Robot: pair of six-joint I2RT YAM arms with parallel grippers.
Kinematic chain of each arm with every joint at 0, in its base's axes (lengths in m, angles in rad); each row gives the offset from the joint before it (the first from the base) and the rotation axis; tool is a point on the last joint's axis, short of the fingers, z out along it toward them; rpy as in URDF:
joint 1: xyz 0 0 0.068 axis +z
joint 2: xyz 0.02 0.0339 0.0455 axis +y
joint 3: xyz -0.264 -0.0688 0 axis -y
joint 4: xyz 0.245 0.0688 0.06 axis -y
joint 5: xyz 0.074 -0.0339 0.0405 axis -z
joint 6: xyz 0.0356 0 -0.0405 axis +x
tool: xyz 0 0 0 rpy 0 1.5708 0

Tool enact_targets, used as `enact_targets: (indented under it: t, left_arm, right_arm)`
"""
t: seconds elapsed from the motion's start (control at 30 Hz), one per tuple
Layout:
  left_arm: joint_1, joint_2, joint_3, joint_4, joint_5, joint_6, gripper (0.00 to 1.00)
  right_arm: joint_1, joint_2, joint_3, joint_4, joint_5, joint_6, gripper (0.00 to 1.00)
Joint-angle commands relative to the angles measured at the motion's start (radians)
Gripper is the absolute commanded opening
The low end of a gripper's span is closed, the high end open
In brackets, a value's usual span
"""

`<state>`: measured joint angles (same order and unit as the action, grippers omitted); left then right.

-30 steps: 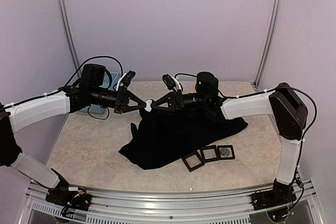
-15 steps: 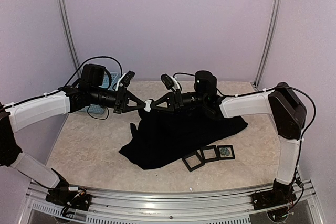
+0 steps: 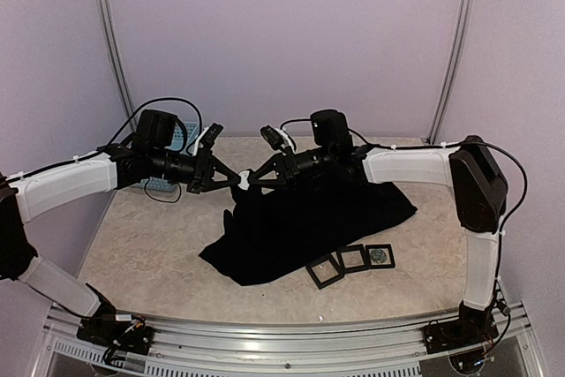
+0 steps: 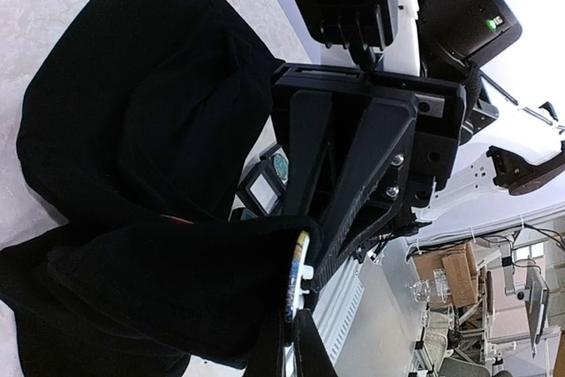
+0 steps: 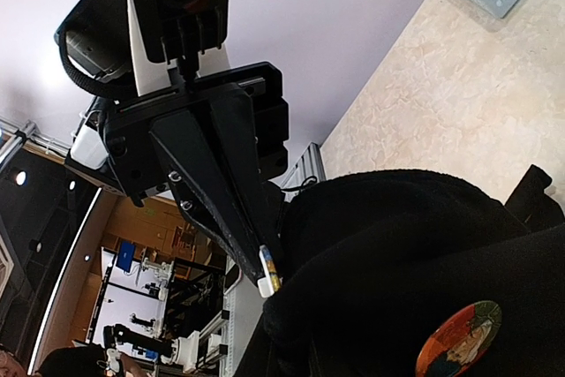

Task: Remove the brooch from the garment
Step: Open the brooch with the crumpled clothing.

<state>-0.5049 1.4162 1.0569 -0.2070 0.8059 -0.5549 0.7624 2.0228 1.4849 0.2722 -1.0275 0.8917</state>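
Note:
The black garment [image 3: 309, 218] lies on the table with its upper-left corner lifted between the two grippers. A small round brooch [image 3: 241, 179] with a white back sits at that lifted corner. My left gripper [image 3: 235, 179] is shut on the brooch's edge; the left wrist view shows the brooch [image 4: 300, 282] edge-on above my closed left gripper [image 4: 294, 346]. My right gripper [image 3: 252, 178] faces it, shut on the garment fabric [image 5: 415, 245] beside the brooch [image 5: 268, 273]. The right gripper [image 5: 290, 359] is mostly clear of the cloth.
A light-blue basket [image 3: 174, 149] stands at the back left, behind the left arm. Three small black square frames [image 3: 351, 260] lie in front of the garment, the rightmost holding a round object. A second, orange round brooch [image 5: 459, 337] is pinned on the garment.
Both grippers have shifted slightly left together, the right arm reaching further over. The garment's lifted corner has followed them.

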Motion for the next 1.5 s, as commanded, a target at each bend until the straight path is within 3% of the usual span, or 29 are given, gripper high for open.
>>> enact_targets:
  t: [0.0,0.47,0.83,1.17,1.47]
  left_arm:
    - [-0.044,-0.008,0.023,0.096,0.095,0.012,0.0]
    - [-0.058,0.026,0.052,0.098,0.102,0.016,0.0]
    - [-0.064,0.046,0.069,0.108,0.113,0.019,0.0]
    - [-0.064,0.061,0.076,0.115,0.119,0.018,0.0]
    - [-0.047,0.078,0.074,0.106,0.121,0.008,0.0]
  right_arm:
    - [0.041,0.082,0.062,-0.241,0.151,-0.094,0.02]
    - [0.06,0.151,0.206,-0.464,0.274,-0.17,0.03]
    - [0.072,0.201,0.278,-0.575,0.39,-0.196,0.11]
    - [0.072,0.216,0.3,-0.556,0.391,-0.203,0.2]
    - [0.071,0.198,0.268,-0.387,0.271,-0.189,0.24]
